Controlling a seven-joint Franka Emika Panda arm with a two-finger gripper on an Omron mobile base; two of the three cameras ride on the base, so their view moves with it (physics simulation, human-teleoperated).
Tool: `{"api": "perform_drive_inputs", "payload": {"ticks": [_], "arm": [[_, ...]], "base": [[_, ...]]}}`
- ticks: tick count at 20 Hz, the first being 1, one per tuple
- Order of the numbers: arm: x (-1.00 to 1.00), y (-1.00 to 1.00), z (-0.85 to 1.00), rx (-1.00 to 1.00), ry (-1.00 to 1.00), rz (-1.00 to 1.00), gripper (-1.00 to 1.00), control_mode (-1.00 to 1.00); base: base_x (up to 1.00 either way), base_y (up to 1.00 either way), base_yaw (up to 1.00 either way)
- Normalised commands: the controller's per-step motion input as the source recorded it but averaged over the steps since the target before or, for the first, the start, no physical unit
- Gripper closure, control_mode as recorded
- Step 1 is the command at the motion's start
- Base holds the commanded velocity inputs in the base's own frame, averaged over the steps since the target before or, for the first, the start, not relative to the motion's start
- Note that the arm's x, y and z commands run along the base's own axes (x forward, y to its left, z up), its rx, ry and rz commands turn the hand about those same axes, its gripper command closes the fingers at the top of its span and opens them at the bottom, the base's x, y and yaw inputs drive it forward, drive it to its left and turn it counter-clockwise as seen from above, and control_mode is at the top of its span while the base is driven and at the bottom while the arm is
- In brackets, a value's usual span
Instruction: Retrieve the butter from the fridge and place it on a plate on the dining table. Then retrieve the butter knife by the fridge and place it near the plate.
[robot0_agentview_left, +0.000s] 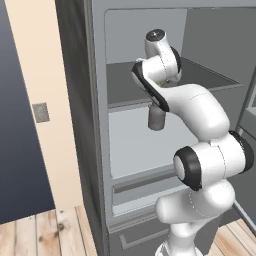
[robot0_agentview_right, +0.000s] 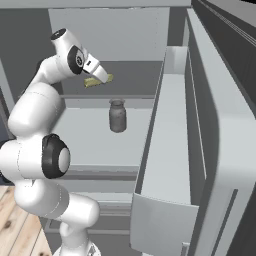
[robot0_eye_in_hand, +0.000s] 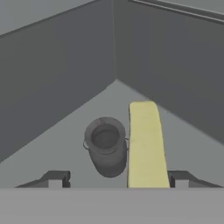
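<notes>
The fridge (robot0_agentview_left: 80, 125) stands open, its door (robot0_agentview_right: 172, 150) swung out to the right. The butter (robot0_agentview_right: 97, 80), a pale-yellow stick, lies on the dark upper shelf. My arm reaches into that shelf, and my gripper (robot0_agentview_right: 102, 76) is right at the stick's near end. In the hand view the butter (robot0_eye_in_hand: 146, 144) runs lengthwise away from the hand, its near end between the two fingertips of my gripper (robot0_eye_in_hand: 119, 179). The jaws stand wide; the right fingertip (robot0_eye_in_hand: 181, 178) is close to the stick and the left one is well apart from it. The plate, the dining table and the butter knife are out of view.
A grey open-topped jar (robot0_agentview_right: 117, 115) stands on the lower shelf; in the hand view the jar (robot0_eye_in_hand: 106, 146) shows just left of the butter. The shelf's back and side walls (robot0_eye_in_hand: 175, 65) close in around the hand. Door bins (robot0_agentview_right: 165, 220) jut out on the right.
</notes>
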Motion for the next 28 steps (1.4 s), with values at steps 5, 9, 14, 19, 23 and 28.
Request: {"api": "perform_drive_inputs", "payload": {"ticks": [5,9,14,19,23,28], "arm": [[0.0,0.0,-0.15,0.0,0.0,0.0,1.0,-1.0],[0.0,-0.07,-0.14,-0.02,0.0,0.01,1.0,-1.0],[-0.11,-0.14,0.11,0.0,0.01,0.23,1.0,-1.0],[-0.26,-0.05,0.0,-0.01,0.0,0.42,1.0,-1.0],[-0.47,-0.07,0.0,0.0,-0.04,0.46,1.0,-1.0],[-0.98,-0.04,0.12,0.0,-0.06,0.25,1.0,-1.0]], "base": [[0.0,0.0,0.0],[0.0,0.0,0.0],[0.0,0.0,0.0],[0.0,0.0,0.0],[0.0,0.0,0.0],[0.0,0.0,0.0]]}}
